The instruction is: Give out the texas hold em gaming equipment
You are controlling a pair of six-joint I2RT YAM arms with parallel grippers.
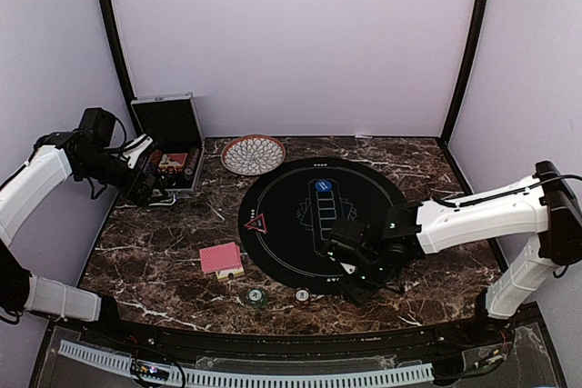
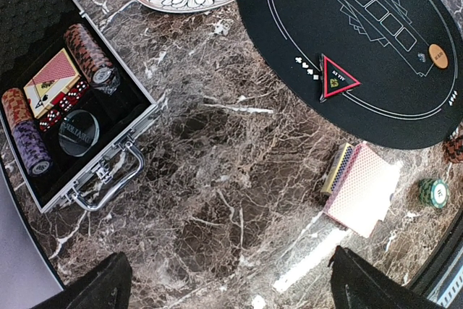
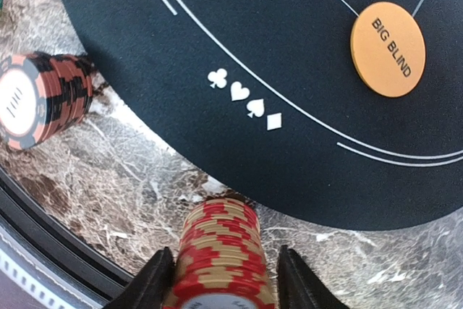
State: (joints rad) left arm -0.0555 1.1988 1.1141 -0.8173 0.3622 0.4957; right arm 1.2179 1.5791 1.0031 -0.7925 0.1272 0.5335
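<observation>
Right hand (image 3: 221, 280): its two black fingers stand on either side of a red-and-tan chip stack (image 3: 221, 247), right at its sides. Whether they are pressing it or only flanking it cannot be told.
Red-and-tan chip stack: on the marble surface (image 1: 155, 261), just off the near rim of the round black mat (image 3: 253, 34).
Close by: a red-and-black chip stack (image 3: 43, 99) on the marble, beside the mat's edge. An orange Big Blind button (image 3: 387, 48) lies flat on the mat.
Left hand (image 2: 235, 287): fingers spread wide, holding nothing, hovering over marble near the open case (image 1: 168, 134).
Further out: a green chip stack (image 1: 256, 296) and a red-backed card deck (image 1: 221, 259) on the marble. A red triangle marker (image 1: 255, 223) and a blue button (image 1: 321, 185) sit on the mat. A patterned bowl (image 1: 253, 154) stands behind it.
Step in hand: probably handling one player's chip stack at the mat's near edge, so the task looks partly done.
Next move calls for: an even squeeze on both sides and a straight vertical motion, or the loose column may topple.
</observation>
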